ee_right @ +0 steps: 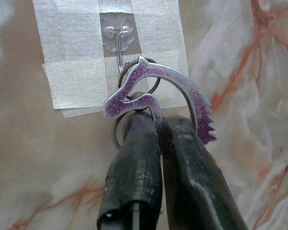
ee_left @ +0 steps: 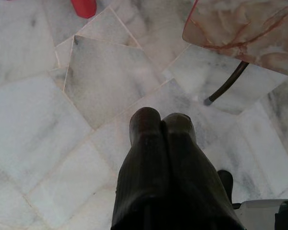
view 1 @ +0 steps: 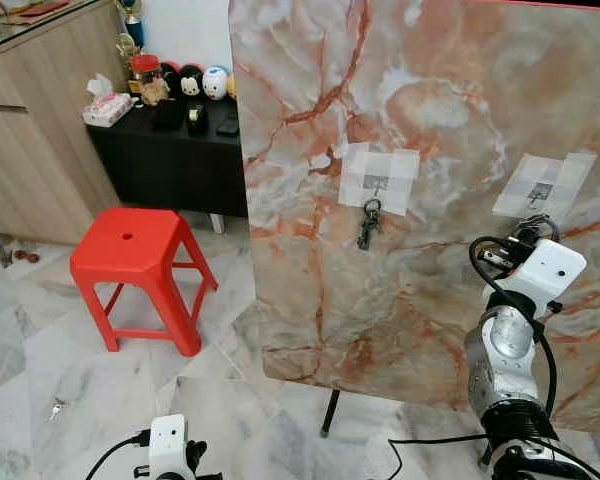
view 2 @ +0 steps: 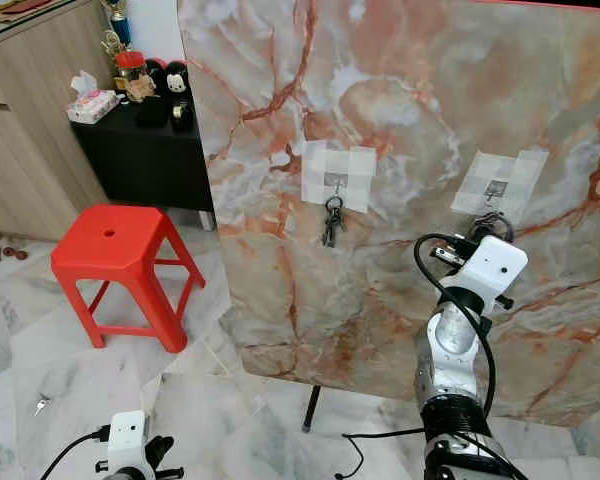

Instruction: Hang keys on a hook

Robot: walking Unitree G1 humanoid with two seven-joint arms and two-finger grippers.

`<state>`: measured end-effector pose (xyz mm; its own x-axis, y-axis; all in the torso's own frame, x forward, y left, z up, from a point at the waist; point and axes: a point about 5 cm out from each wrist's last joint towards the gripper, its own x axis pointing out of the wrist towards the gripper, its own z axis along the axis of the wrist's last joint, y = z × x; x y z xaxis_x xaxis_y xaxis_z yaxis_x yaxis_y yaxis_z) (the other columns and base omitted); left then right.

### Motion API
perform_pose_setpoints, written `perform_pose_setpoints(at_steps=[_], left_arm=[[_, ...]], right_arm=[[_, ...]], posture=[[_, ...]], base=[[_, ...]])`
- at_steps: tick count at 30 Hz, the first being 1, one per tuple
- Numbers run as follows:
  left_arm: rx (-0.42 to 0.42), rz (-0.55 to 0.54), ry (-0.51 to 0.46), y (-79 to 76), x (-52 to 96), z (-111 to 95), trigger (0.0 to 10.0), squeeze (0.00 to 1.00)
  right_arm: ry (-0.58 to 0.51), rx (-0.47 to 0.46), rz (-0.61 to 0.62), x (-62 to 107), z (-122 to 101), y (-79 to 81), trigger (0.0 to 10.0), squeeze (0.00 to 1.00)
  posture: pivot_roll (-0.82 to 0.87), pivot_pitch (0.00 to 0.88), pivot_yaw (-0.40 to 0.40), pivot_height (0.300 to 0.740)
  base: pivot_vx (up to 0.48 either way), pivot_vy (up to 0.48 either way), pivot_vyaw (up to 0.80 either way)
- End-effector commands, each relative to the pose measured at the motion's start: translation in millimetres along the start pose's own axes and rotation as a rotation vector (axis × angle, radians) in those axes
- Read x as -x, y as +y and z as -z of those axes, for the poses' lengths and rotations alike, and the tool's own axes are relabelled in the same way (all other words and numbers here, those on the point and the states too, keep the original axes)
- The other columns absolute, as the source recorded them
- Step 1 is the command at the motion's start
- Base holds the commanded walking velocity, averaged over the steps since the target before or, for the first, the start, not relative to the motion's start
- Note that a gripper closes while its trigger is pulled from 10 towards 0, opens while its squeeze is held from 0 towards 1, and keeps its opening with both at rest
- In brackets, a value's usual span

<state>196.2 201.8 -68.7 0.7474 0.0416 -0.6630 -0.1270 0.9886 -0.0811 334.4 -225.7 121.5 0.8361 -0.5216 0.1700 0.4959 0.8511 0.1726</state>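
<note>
Keys here means the bunch in the right gripper (ee_right: pixel 159 125), but biggest first: the marble-look board (view 1: pixel 310 300) stands upright on the floor; two taped patches hold hooks; the left hook (view 1: pixel 376 185) already carries a set of keys (view 1: pixel 368 224) hanging straight down. Right arm is raised to the right-hand hook (ee_right: pixel 119 50) — its fingers pinch a purple horse-head keychain (ee_right: pixel 156 91) with its rings, long axis running sideways, nose to the left, top ring just at the wire. Left gripper (ee_left: pixel 161 120) hangs low over floor tiles, fingers pressed together.
</note>
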Motion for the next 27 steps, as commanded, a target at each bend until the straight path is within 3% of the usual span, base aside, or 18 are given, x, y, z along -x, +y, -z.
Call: perform_pose_setpoints(at_steps=[1,27], left_arm=[[-0.025,0.002,0.032,0.6,2.2,7.5,10.0,0.0],[-0.03,-0.001,0.028,0.5,2.2,6.9,10.0,0.0]], right_arm=[[-0.031,-0.009,-0.01,-4.2,-9.1,2.6,10.0,0.0],[-0.027,-0.02,-0.026,-15.0,-14.7,6.0,10.0,0.0]], posture=[[0.11,0.038,-0.036,0.74],[0.11,0.042,-0.034,0.74]], base=[[0.0,0.0,0.0],[0.0,0.0,0.0]])
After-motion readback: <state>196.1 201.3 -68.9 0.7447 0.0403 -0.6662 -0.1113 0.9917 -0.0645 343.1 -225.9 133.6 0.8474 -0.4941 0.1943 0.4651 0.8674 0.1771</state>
